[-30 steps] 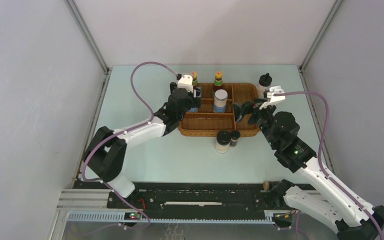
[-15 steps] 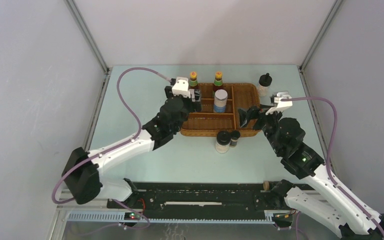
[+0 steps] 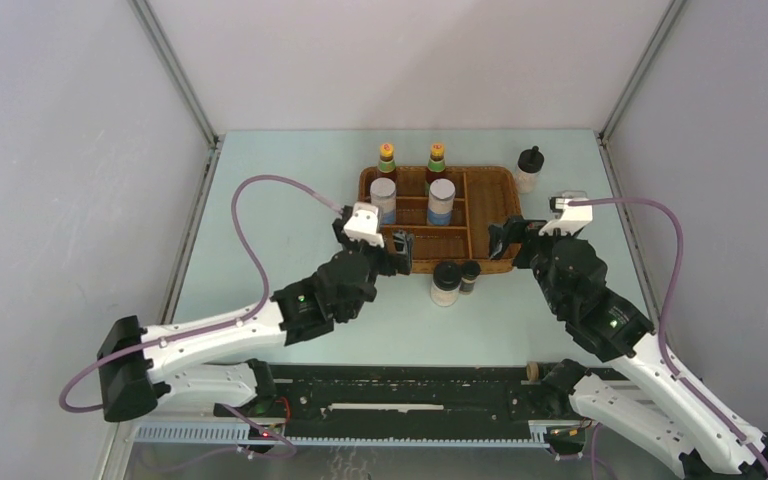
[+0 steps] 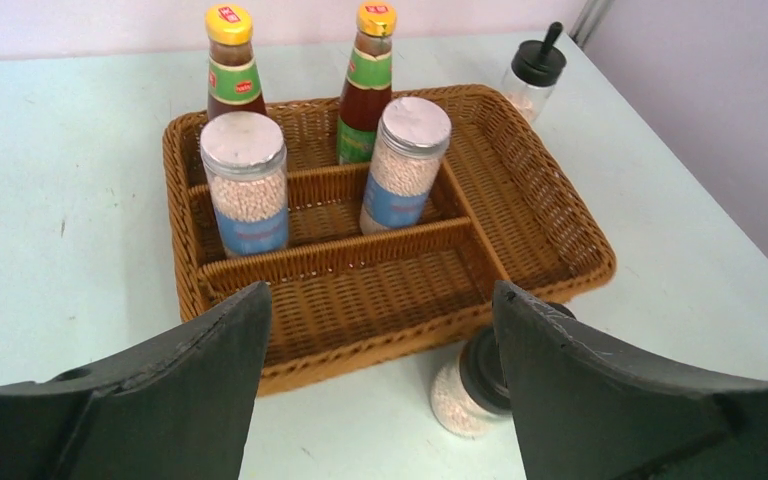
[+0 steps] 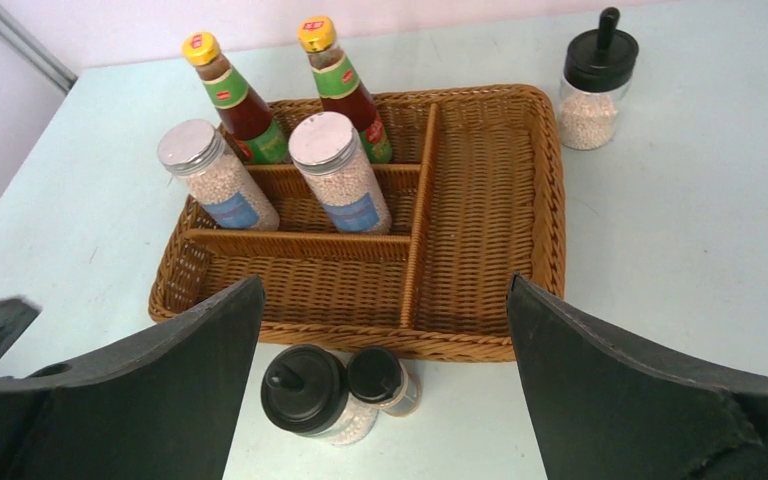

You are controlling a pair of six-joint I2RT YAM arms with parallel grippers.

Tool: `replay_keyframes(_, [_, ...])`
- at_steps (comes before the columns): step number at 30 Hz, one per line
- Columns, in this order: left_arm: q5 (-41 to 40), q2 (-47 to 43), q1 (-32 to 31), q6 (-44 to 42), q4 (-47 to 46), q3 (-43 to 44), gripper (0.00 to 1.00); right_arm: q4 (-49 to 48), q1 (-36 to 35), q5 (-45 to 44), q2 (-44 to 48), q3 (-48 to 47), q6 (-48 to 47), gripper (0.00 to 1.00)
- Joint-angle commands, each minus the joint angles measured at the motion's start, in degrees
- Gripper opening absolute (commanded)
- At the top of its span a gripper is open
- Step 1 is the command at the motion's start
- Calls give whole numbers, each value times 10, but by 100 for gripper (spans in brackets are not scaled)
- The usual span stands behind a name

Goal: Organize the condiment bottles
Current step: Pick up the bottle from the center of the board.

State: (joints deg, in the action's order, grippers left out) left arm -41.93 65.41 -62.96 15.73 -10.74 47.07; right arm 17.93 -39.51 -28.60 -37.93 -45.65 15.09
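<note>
Shakers (image 4: 244, 180) and sauce bottles (image 4: 232, 60) stand in the wicker tray (image 4: 580, 240). Left gripper (image 4: 380, 295) and right gripper (image 5: 385, 285) hang wide open, empty. Next job, I think: grab the black-capped jar (image 5: 305, 390).

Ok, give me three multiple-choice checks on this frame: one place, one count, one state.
1. Where is the knob-lidded jar?
A) in the tray
B) in a pincer
C) on the table, off the tray's far right corner

2. How many bottles stand in the tray?
A) two
B) four
C) six

3. What is the left pincer doing?
A) open, holding nothing
B) shut on a shaker
C) shut, empty

Answers:
1 C, it stands on bare table outside the rim.
2 B, two sauce bottles and two shakers.
3 A, its fingers stand wide apart with nothing gripped between them.
</note>
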Motion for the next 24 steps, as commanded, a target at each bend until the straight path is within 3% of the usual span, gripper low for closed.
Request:
replay_keyframes(1, [-75,-63,-42,29,10,-25,85,18,-4,-45,13,0,23,100])
replay_keyframes(16, [-160,-185,-60,92,15,-105,84,-11,-3,-56,-7,-4,8,100])
replay_keyframes(24, [-166,-205,-60,67,8,-117,84,-15,-6,-67,-24,-9,13,100])
